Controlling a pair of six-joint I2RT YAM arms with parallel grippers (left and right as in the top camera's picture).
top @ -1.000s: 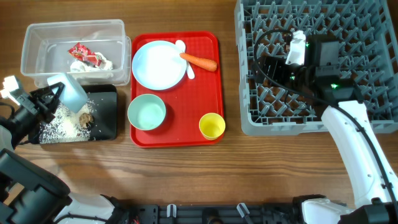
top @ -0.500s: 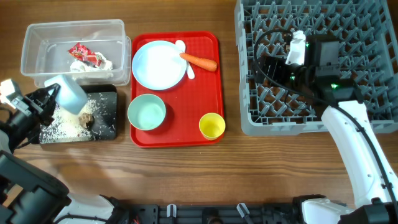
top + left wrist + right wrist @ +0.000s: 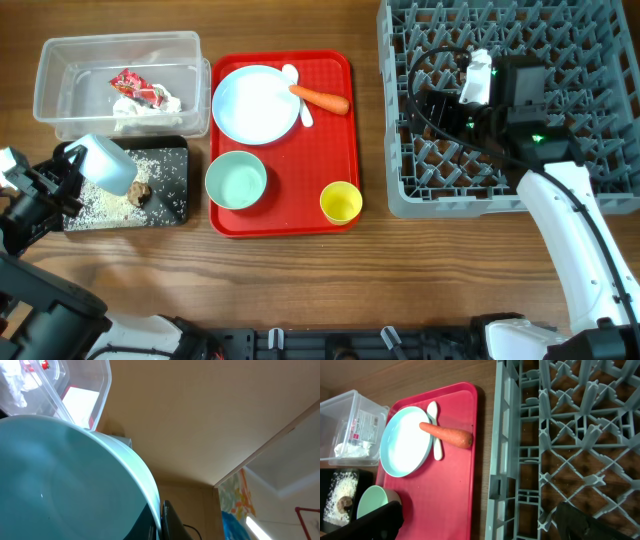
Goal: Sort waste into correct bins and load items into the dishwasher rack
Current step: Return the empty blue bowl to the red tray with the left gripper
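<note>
My left gripper [image 3: 76,168] is shut on the rim of a pale blue bowl [image 3: 108,162], tilted on its side over the black tray [image 3: 176,205]. The tray holds white rice [image 3: 100,202] and a brown lump [image 3: 140,195]. The bowl fills the lower left of the left wrist view [image 3: 60,485], with a finger at its rim [image 3: 161,520]. The clear tub [image 3: 60,55] holds the red-and-white wrapper [image 3: 135,85] and tissue [image 3: 145,104]. The pale blue plate [image 3: 250,108], carrot [image 3: 320,98], white spoon [image 3: 292,73], green bowl [image 3: 236,180] and yellow cup [image 3: 341,202] sit on the red tray [image 3: 300,170]. My right gripper [image 3: 428,102] is open and empty over the grey rack [image 3: 600,60].
The red tray lies between the bins and the rack, its right edge close to the rack's left wall [image 3: 501,460]. Bare wooden table [image 3: 300,280] runs along the front. The right arm's cable and wrist hang over the rack's middle.
My left gripper has drawn back toward the front left with the blue bowl. The right arm has not moved.
</note>
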